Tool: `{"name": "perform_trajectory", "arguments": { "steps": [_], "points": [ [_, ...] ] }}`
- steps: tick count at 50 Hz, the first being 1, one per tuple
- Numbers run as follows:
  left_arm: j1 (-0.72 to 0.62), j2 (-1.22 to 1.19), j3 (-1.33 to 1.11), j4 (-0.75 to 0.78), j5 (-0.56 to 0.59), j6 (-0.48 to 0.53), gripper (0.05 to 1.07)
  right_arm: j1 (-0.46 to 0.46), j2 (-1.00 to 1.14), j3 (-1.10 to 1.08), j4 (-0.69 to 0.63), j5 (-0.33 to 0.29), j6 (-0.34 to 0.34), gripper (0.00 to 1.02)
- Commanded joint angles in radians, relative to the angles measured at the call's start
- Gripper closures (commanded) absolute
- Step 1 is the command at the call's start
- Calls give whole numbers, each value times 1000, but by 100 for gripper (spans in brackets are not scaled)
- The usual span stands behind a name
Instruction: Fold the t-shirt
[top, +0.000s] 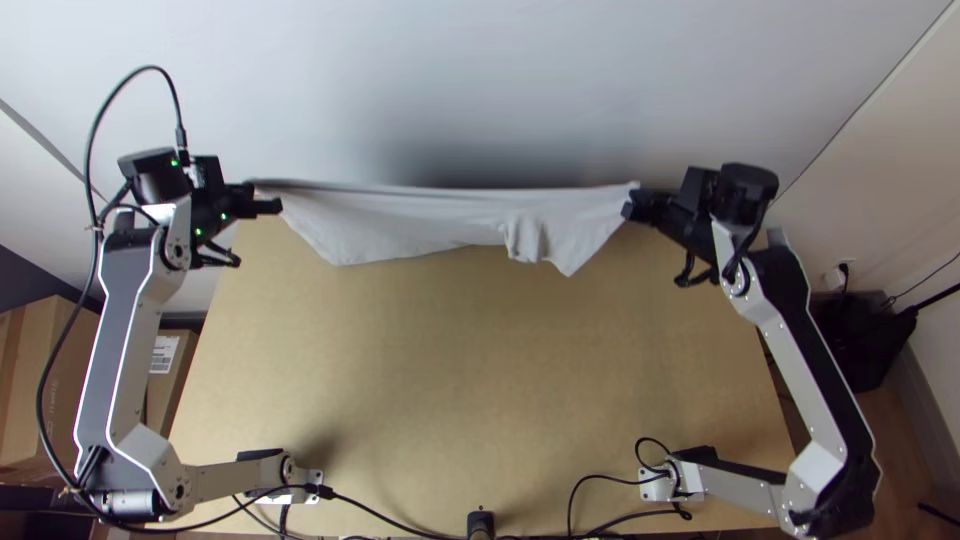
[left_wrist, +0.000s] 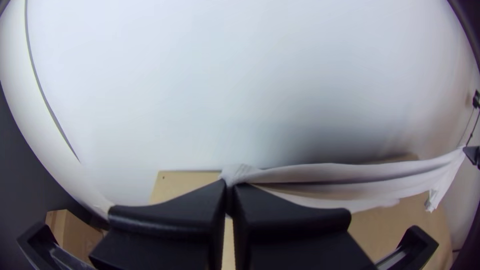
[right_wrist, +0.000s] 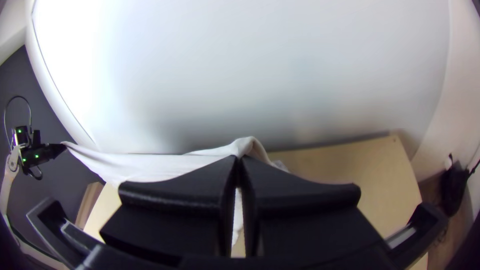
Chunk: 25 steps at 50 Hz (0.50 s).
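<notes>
A white t-shirt (top: 430, 220) hangs stretched between both grippers over the far side of the table, its upper edge nearly straight and its lower part loose with small folds toward the right. My left gripper (top: 262, 198) holds one upper corner at the left end; in the left wrist view the fingers of the left gripper (left_wrist: 229, 187) are shut on bunched cloth (left_wrist: 240, 172). At the other end my right gripper (top: 636, 200) grips the opposite corner. The right wrist view has the right gripper (right_wrist: 239, 162) shut on the cloth (right_wrist: 245, 146).
The wooden table (top: 480, 370) lies below, with a pale wall (top: 480, 80) along its far side. Black cables (top: 400, 515) run along the near edge between the arm bases. Cardboard boxes (top: 45, 380) stand left of the table, and a black bag (top: 860, 335) is at the right.
</notes>
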Motion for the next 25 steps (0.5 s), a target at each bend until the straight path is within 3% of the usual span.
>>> {"name": "perform_trajectory", "arguments": {
  "steps": [1,13,25],
  "points": [
    [18,60,157,36,-28,-89,105,8,95,156,58,53,-49,100],
    [4,40,338,96,-30,-161,105,19,117,364,244,137,-47,100],
    [33,-105,375,136,-30,-170,105,65,-78,361,322,151,-72,100]
  ]
}}
